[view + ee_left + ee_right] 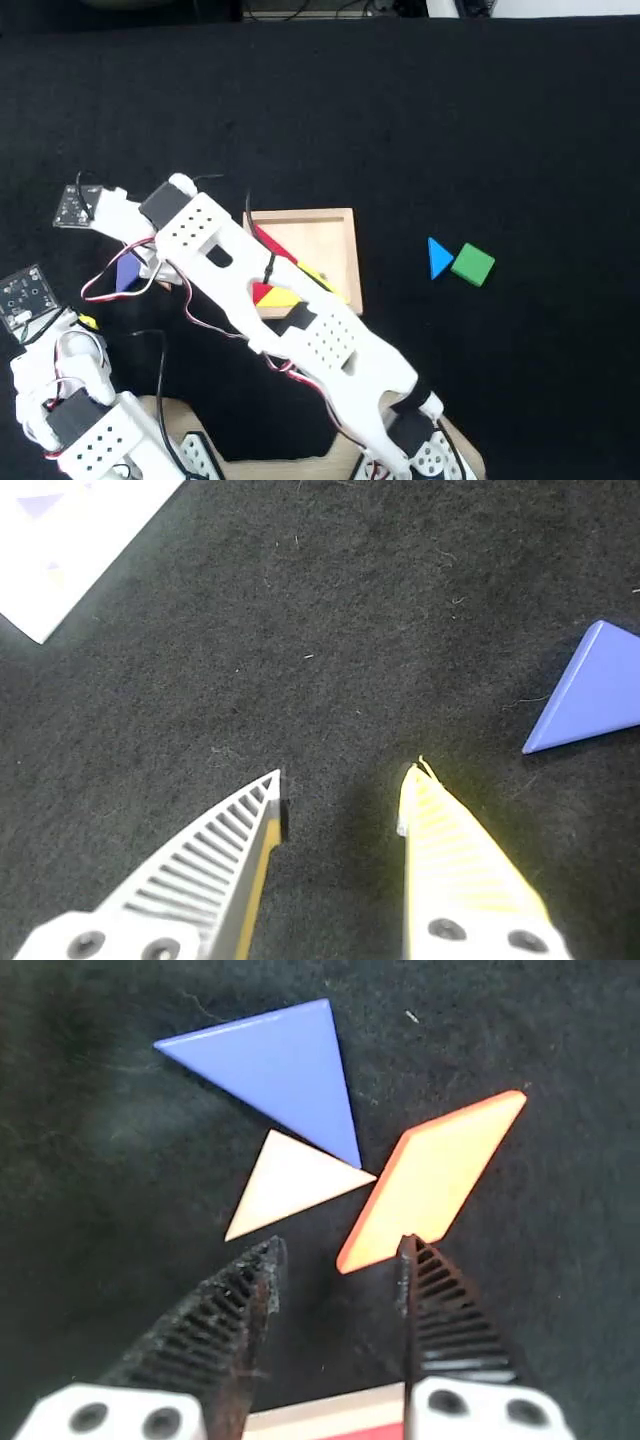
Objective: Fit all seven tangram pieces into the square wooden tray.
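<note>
The high view looks down from far above the table point(500, 120); the 2 wrist views face it closely, sharing the blue triangle point(280, 1065).

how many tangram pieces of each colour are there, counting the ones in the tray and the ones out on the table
blue: 2 (bright blue triangle, violet-blue triangle)
red: 1 (red piece, in the tray)
yellow: 1 (yellow piece, in the tray)
green: 1 (green square)
orange: 1 (orange parallelogram)
cream: 1 (cream triangle)
total: 7
</note>
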You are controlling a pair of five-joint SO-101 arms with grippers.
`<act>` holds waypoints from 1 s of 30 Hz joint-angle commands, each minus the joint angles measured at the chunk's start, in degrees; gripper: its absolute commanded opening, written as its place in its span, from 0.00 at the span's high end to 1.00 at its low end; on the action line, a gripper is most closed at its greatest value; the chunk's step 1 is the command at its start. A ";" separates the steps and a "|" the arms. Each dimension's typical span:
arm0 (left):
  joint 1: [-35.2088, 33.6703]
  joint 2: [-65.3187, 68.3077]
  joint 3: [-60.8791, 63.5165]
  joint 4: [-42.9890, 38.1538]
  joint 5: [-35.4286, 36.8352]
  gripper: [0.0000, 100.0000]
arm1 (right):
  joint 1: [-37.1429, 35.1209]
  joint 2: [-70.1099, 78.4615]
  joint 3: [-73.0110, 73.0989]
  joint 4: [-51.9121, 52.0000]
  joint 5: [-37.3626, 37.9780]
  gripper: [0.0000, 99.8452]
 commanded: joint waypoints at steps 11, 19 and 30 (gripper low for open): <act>0.92 -0.53 0.92 -1.23 -0.18 0.80 | 3.08 10.07 -15.96 -1.67 0.70 0.82; 0.92 -0.53 0.92 -1.23 -0.18 0.80 | 5.36 17.27 -26.86 0.44 1.41 0.82; 0.92 -0.53 0.92 -1.23 -0.18 0.80 | 5.27 18.51 -28.44 1.23 3.52 0.82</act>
